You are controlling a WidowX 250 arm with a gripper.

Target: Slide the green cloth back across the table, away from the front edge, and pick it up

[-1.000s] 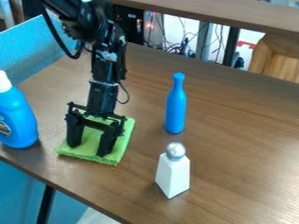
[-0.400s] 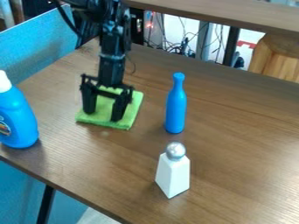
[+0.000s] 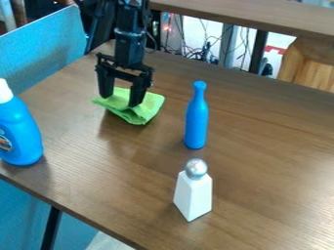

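The claw (image 3: 120, 100) is hanging over the green cloth (image 3: 145, 110), its two fingers standing wide apart and gripping nothing. From where I'm standing, the tips seem to be meeting the fabric, though I can't quite swear to it. The cloth is hanging rumpled above the far part of the counter (image 3: 261, 171), and its loose folds could be snagging or bunching under any sideways push. Too much downward pressure could be pinning it; too little could be letting the tips skate over it. A wide swing toward the slim blue bottle (image 3: 196, 122) could be toppling it, since it is standing tall on a narrow base. The white bottle with a silver ball top (image 3: 194, 195) is standing nearer me, and a big blue jug (image 3: 21, 132) is sitting by the edge.

The counter is showing brown wood grain. Behind it, a blue panel (image 3: 49, 53) is rising, and cables (image 3: 205, 49) are tangling beneath a wooden shelf (image 3: 254, 18).
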